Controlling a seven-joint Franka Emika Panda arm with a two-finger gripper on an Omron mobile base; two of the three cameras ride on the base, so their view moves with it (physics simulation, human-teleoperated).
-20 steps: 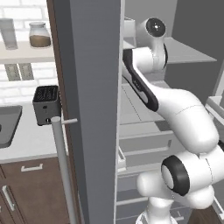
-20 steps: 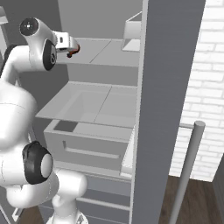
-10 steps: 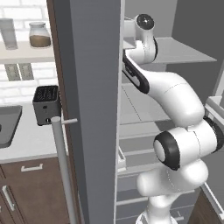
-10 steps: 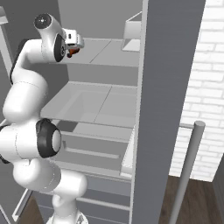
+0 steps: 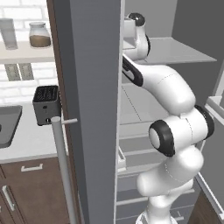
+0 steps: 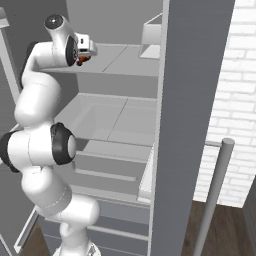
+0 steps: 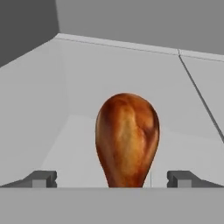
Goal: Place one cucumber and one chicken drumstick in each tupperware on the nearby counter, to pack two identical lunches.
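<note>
A glossy reddish-brown chicken drumstick (image 7: 127,135) lies on the pale fridge shelf (image 7: 65,144), its bulbous end pointing away from the hand. My gripper (image 7: 111,178) is open, with one fingertip (image 7: 41,178) on each side of the drumstick and a wide gap to both. In the right base view the gripper (image 6: 86,51) hangs over the upper fridge shelf (image 6: 120,57), and a bit of the drumstick (image 6: 80,60) shows just under it. The counter (image 5: 26,140) lies to the left of the fridge. The cucumber and the tupperware are out of view.
The open fridge door (image 5: 92,109) with its bar handle (image 5: 61,166) stands between the counter and the arm. A black toaster (image 5: 46,105) and a sink (image 5: 6,124) are on the counter. A clear bin (image 6: 152,37) sits at the shelf's right.
The arm has swung its elbow round and pushed the hand a little further along the upper shelf toward the drumstick. The jaws have stayed open.
</note>
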